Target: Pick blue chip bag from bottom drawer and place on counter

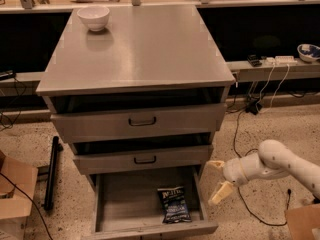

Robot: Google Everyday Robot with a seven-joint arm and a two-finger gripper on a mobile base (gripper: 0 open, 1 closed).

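Gripper (218, 179) hovers with fingers spread and empty just right of the pulled-out bottom drawer (125, 199), on whose floor, toward its right wall, the blue chip bag (173, 204) lies flat.

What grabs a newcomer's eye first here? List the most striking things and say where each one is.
The bottom drawer stands pulled wide open near the floor, the blue chip bag lying toward its right front. Just right of that drawer, outside it, the gripper hovers with tan fingers spread, holding nothing. Up top, the broad steel counter carries a white bowl at its back left corner.
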